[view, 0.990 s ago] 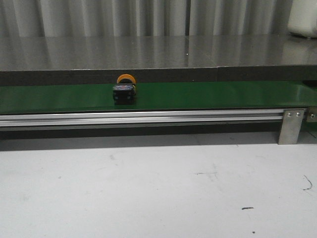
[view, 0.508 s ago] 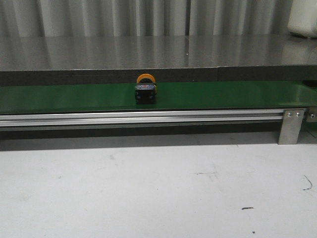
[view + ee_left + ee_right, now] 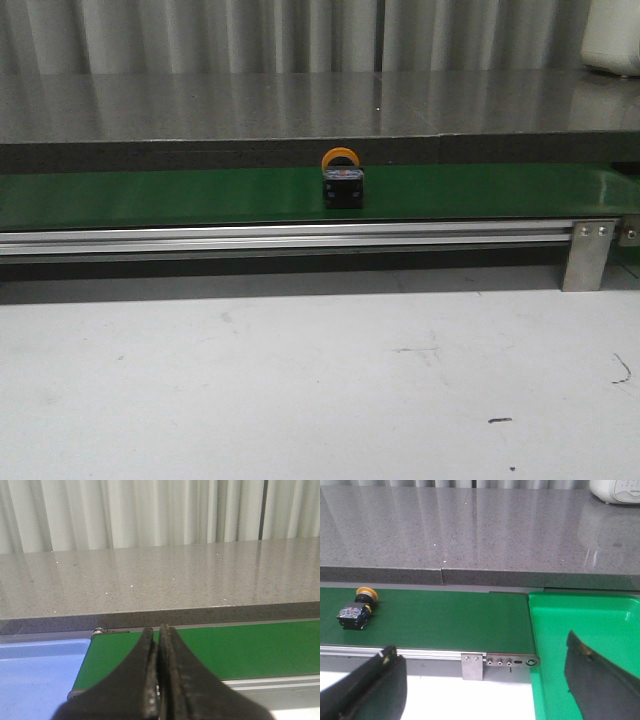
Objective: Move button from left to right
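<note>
Button rides the belt, ungrasped.
The button sits mid-frame on the green belt; left gripper pressed together, right gripper spread wide (likely waiting to catch).

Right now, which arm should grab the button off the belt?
Right. Its gripper is open, with the button in its wrist view on the green belt near the green tray. The left gripper is shut.

Probably a factory-style test lab: a green conveyor belt on an aluminium rail, a green bin, curtained walls.
</note>
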Tool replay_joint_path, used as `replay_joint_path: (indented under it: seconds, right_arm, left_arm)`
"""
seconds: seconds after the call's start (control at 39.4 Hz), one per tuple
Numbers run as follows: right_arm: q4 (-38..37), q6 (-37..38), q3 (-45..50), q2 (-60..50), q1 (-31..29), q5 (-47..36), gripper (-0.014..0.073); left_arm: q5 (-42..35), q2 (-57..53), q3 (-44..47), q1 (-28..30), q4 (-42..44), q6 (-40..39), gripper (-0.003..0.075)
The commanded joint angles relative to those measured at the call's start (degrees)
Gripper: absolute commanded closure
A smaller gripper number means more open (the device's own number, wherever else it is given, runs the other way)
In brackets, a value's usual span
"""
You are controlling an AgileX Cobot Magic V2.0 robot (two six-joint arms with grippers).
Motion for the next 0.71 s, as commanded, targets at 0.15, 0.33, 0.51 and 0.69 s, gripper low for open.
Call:
replay_joint_path:
  seconds: [0.15,0.33,0.51,0.69]
  right_arm:
    - [0.3,-0.7,-2.2,1.8,-0.2,-5.3,-0.0061]
    - [0.3,-0.7,-4.9,10.0,-0.2,-5.8,-0.0061]
    - [1.3,-0.7,-12.9,23.4,-0.2,-2.3,-0.0061]
    - [5.0,-0.7,-23.8,39.6,-0.2,2.6,-0.0061]
  left_arm:
    - [-4.6,0.6,-1.4,-0.3,-0.7,-0.2,0.0741]
    - [-4.6,0.6,-1.4,-0.3,-0.7,-0.2,0.0741]
    - [-4.6,0.6,-1.4,-0.3,-0.7,-0.2,0.0741]
    - [-4.6,0.6,-1.4,-0.3,-0.7,-0.2,0.0741]
